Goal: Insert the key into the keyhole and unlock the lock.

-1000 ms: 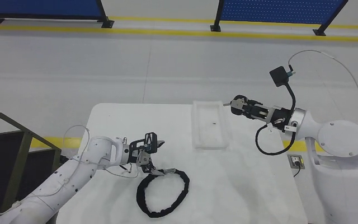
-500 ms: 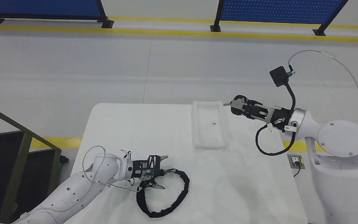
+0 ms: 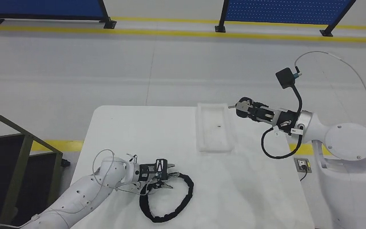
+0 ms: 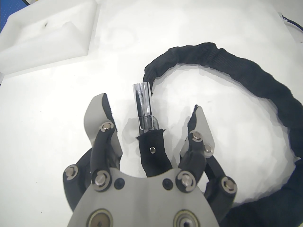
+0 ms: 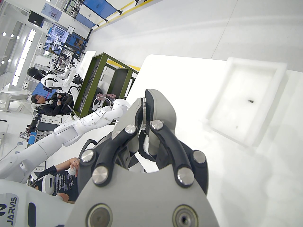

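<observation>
The left gripper (image 4: 150, 101) lies low over the surface (image 3: 257, 189), fingers (image 4: 98, 112) spread wide either side of the chrome cylinder (image 4: 142, 100) of the lock (image 4: 236, 72), not touching it. The right gripper (image 3: 237, 107) hangs raised beside the foam tray (image 3: 214, 148), fingers pinched on the key (image 3: 231, 106).

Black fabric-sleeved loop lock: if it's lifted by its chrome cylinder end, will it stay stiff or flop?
Probably floppy: the black fabric-sleeved loop lies in an uneven, wrinkled curve, so it should dangle. The chrome cylinder looks smooth and round, so it may slip or roll.
</observation>
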Controlling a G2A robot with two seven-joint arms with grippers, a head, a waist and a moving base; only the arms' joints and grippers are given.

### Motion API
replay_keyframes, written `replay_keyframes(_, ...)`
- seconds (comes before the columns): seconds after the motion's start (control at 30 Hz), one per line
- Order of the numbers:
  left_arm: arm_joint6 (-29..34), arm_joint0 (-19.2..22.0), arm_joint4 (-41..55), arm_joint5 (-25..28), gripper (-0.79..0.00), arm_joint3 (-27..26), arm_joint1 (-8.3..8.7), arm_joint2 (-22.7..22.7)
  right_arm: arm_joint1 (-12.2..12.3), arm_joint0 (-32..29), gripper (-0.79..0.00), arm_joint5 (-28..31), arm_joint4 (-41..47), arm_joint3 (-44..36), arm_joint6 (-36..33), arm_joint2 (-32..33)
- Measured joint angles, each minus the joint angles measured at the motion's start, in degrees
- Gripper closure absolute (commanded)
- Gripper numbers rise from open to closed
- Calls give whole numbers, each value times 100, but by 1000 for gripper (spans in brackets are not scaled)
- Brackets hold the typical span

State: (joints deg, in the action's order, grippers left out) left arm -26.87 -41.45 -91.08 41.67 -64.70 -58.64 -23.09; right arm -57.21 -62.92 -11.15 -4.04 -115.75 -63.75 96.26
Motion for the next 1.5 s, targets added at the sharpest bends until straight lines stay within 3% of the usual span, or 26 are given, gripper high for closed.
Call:
replay_keyframes(0.2, 10, 6, -102, 71, -197, 136, -81, -15, 0, 0, 0, 0, 0, 0, 0, 0)
replay_keyframes(0.3, 72, -3, -115, 90, -206, 178, -119, -34, 0, 0, 0, 0, 0, 0, 0, 0)
replay_keyframes(0.33, 98, -5, -113, 105, -172, 189, -129, -41, 0, 0, 0, 0, 0, 0, 0, 0)
replay_keyframes(0.4, 170, -11, -90, 138, -12, 212, -154, -61, 0, 0, 0, 0, 0, 0, 0, 0)
replay_keyframes(0.43, 203, -15, -69, 150, 0, 226, -165, -74, 0, 0, 0, 0, 0, 0, 0, 0)
replay_keyframes(0.93, 1030, -18, 970, 639, 0, 244, -362, -433, 0, 0, 0, 0, 0, 0, 0, 0)
replay_keyframes(1.13, 1008, -81, 1448, 958, 0, 70, -276, -798, 0, 0, 0, 0, 0, 0, 0, 0)
replay_keyframes(1.5, 495, -447, 1803, 1501, 0, -802, 51, -1682, 31, -124, 0, 79, -243, -362, -68, -188)
